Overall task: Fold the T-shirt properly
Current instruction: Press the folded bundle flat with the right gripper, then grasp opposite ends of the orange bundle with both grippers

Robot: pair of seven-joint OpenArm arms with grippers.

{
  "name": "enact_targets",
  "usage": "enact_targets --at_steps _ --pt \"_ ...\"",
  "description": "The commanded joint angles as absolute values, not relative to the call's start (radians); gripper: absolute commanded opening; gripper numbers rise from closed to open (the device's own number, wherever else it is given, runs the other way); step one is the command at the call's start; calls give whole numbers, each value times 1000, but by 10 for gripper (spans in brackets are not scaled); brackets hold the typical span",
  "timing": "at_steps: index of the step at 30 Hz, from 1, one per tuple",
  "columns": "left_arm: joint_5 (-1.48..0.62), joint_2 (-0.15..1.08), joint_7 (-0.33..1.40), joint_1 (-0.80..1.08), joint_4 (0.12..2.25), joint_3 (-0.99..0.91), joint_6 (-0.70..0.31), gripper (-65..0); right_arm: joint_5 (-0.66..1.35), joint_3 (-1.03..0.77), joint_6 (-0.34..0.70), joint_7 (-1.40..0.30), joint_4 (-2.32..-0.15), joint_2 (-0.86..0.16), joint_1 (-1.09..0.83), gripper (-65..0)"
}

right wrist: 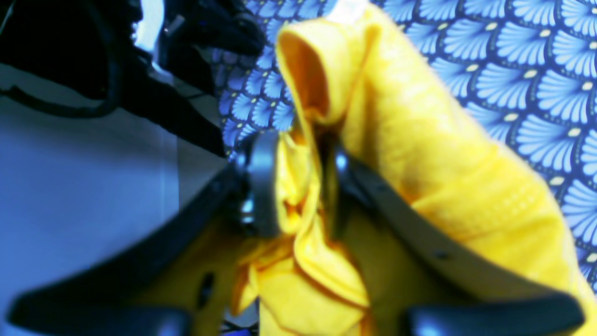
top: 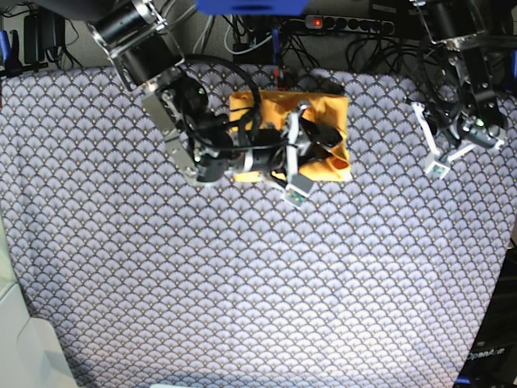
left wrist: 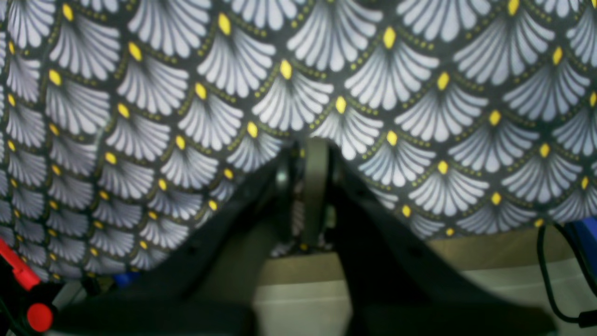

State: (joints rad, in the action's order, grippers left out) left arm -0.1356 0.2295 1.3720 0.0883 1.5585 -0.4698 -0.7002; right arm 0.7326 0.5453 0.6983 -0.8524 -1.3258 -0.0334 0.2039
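The yellow-orange T-shirt [top: 331, 109] lies as a folded rectangle at the far middle of the table. My right gripper [top: 317, 139] reaches over it from the left. In the right wrist view a bunched fold of the T-shirt [right wrist: 419, 140] sits between the parted fingers of the right gripper [right wrist: 298, 186], with a dark gap beside the right finger [right wrist: 338, 186]. At the table's far right my left gripper [top: 436, 153] hangs away from the shirt. In the left wrist view that left gripper [left wrist: 315, 158] is shut with nothing in it, over bare cloth.
A blue-grey fan-patterned tablecloth [top: 242, 283] covers the whole table. Cables and a power strip [top: 323, 23] run along the far edge. The table's edge [left wrist: 466, 252] and a black cable [left wrist: 550, 280] show below the left gripper.
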Motion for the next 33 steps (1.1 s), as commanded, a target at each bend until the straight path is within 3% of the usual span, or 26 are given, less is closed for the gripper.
enact_targets --at_steps 1,7,19,22,28,33 --pt "-114 239 1396 88 1567 -473 -698 -610 750 544 698 -846 -1342 -28 220 -422" --pt "-114 239 1396 88 1567 -473 -698 -610 753 544 698 -894 -1374 -24 219 -343" --pt "-114 246 1396 88 1567 -475 -698 -610 754 490 698 -1023 -1678 -33 183 -346" --pt "-114 271 1396 88 1567 -475 -698 -610 753 430 698 -1017 -1664 -59 153 -397" --pt "-116 305 1396 87 1567 -476 -698 -610 753 323 698 -1017 -1656 -111 134 -629" --pt "-116 297 1396 87 1567 -476 -698 -610 750 317 698 -1012 -1656 -131 116 -650"
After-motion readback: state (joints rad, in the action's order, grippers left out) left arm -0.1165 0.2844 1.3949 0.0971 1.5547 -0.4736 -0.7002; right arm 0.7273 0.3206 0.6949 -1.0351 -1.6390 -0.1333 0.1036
